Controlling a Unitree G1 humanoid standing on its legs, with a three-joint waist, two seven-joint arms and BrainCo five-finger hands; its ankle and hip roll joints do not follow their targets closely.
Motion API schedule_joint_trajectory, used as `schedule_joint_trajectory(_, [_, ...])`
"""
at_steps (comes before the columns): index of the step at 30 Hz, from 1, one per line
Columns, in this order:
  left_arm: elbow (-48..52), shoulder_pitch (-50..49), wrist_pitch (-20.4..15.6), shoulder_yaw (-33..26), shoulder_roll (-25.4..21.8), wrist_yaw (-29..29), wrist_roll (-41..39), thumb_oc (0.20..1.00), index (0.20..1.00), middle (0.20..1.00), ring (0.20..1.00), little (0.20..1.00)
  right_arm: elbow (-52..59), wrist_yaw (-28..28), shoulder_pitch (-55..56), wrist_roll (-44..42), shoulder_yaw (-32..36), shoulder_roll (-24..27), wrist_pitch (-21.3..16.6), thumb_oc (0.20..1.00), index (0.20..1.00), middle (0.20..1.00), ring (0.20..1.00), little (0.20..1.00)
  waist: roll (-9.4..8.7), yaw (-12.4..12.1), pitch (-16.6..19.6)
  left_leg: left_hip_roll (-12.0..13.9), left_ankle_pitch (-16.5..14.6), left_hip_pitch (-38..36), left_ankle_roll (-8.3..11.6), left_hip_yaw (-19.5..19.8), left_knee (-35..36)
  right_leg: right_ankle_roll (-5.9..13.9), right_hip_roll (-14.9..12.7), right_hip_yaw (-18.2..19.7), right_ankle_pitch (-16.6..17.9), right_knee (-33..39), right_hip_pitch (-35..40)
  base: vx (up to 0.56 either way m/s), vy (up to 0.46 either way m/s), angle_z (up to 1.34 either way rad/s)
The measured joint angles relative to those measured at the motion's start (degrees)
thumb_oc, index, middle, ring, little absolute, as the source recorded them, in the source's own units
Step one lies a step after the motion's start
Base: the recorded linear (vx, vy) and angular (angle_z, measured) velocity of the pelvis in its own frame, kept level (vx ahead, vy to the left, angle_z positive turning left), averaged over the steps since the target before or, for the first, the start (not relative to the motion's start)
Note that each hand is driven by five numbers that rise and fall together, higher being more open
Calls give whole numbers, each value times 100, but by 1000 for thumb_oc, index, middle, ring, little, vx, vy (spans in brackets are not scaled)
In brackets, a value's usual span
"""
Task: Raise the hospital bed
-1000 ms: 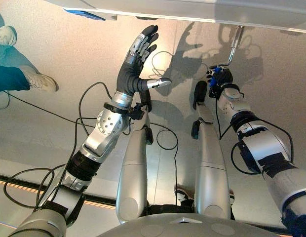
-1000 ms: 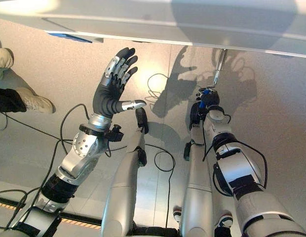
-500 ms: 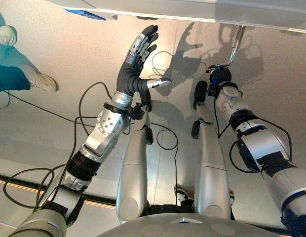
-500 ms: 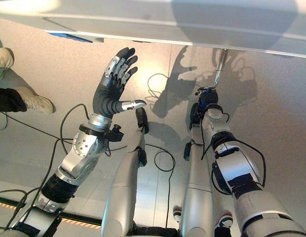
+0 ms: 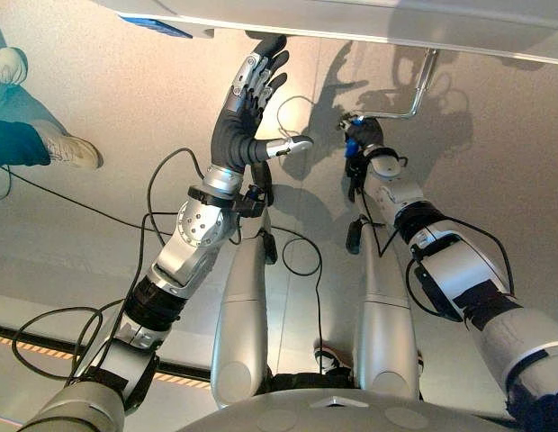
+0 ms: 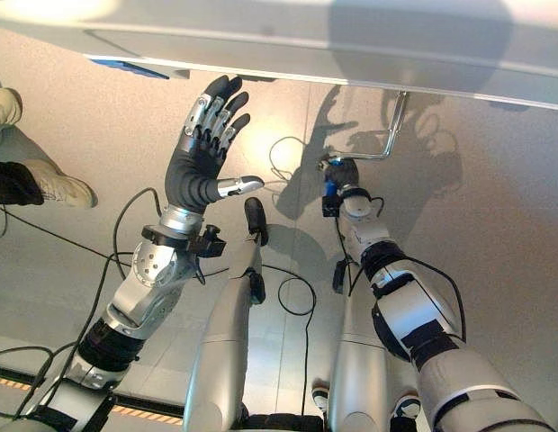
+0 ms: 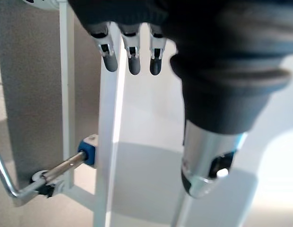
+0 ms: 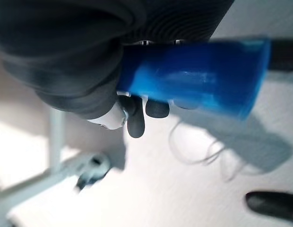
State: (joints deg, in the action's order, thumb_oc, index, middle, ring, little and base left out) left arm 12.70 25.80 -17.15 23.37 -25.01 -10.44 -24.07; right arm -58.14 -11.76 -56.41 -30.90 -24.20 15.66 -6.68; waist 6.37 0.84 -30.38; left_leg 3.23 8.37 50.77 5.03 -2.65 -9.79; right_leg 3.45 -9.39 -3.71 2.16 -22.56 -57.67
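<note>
The hospital bed's pale frame (image 5: 369, 20) runs along the far edge above the floor. A bent metal crank (image 5: 416, 97) hangs from it and ends in a blue grip (image 8: 198, 78). My right hand (image 5: 362, 148) is shut on that grip, its fingers (image 8: 137, 118) curled round the blue sleeve. My left hand (image 5: 247, 99) is raised with straight fingers (image 7: 132, 52), its tips close under the bed frame and holding nothing. In the left wrist view a metal rod with a blue end piece (image 7: 88, 150) sits by a white frame bar (image 7: 108, 142).
A person stands at the left, with a teal trouser leg (image 5: 13, 142) and white shoes (image 5: 70, 148). A blue label (image 5: 155, 25) marks the bed's underside near my left hand. Bare floor lies between my arms.
My right hand has swung the blue grip to the left, and the crank arm now lies sideways instead of hanging straight. My left hand has risen slightly toward the bed frame.
</note>
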Motion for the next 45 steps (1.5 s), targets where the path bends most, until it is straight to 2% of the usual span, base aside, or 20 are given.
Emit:
schedule_joint_trajectory(7, [2,-105,7,-75,40,2,-48,1000,1000,1000,1000,1000,796,16,326,13,-103,21,42,200,200,200,200,200,2,107,1,37,6,-1,15,1,-1,-12,21,-16,6,8,0,-1,3,0])
schedule_joint_trajectory(9, [28,-108,10,-201,43,6,-48,1000,1000,1000,1000,1000,1493,48,570,-211,-146,104,105,200,200,200,200,200,4,138,2,42,2,-4,20,-9,4,-14,24,-12,4,15,-2,0,0,0])
schedule_joint_trajectory(11, [41,-112,9,-276,39,2,-108,1000,1000,1000,1000,1000,1982,123,862,-446,-146,163,2,200,200,200,200,200,5,145,3,49,2,-14,20,-16,7,-15,26,-8,5,19,1,0,0,0])
schedule_joint_trajectory(16, [181,-179,5,-381,11,7,-210,1000,1000,1000,1000,1000,3402,354,1551,-1029,-352,884,-26,200,200,200,200,200,6,123,4,43,3,-18,19,-37,3,-21,32,9,10,19,-2,4,-13,0])
schedule_joint_trajectory(17, [235,-308,-11,-428,-68,45,-301,1000,1000,1000,1000,1000,3992,455,1969,-1137,-288,1206,-85,200,200,200,200,200,5,138,4,42,3,-35,18,-47,7,-17,32,20,7,19,2,6,-31,-2])
schedule_joint_trajectory(20, [288,-451,-11,-467,-263,121,-373,1000,1000,1000,1000,1000,4539,615,2444,-1149,-48,1460,-151,200,200,200,200,200,5,131,3,40,2,-70,17,-77,41,-12,45,75,4,19,-7,3,-33,-4])
schedule_joint_trajectory(26, [458,-801,-86,-795,-410,282,-366,1000,1000,1000,1000,1000,5412,855,3293,-1218,643,1498,-341,200,200,200,200,200,1,149,0,41,2,-107,15,-190,110,-2,64,179,-3,25,-57,-3,-45,-5])
schedule_joint_trajectory(27, [472,-923,-91,-898,-435,307,-367,1000,1000,1000,1000,1000,5472,918,3405,-1283,690,1491,-441,200,200,200,200,200,1,184,0,40,1,-112,15,-200,116,-5,68,188,1,30,-66,-4,-47,-5])
schedule_joint_trajectory(38, [649,-1106,-125,-972,-363,513,-378,1000,1000,1000,1000,1000,5623,1145,3600,-1529,855,1191,-554,200,200,200,200,200,-8,300,-5,53,1,-309,15,-416,305,-6,137,410,4,22,-110,-8,-49,-7])
schedule_joint_trajectory(44, [650,-1109,-126,-1013,-359,574,-400,1000,1000,1000,1000,1000,5517,920,3758,-1088,1115,1158,-710,200,200,200,200,200,-33,315,-13,40,0,-318,12,-429,306,4,138,445,7,23,-106,2,-41,0])
schedule_joint_trajectory(45, [650,-1112,-127,-1011,-359,595,-423,1000,1000,1000,1000,1000,5202,816,3753,-784,1245,1160,-884,200,200,200,200,200,-55,321,-15,35,0,-322,9,-439,306,18,139,465,8,29,-106,0,0,0])
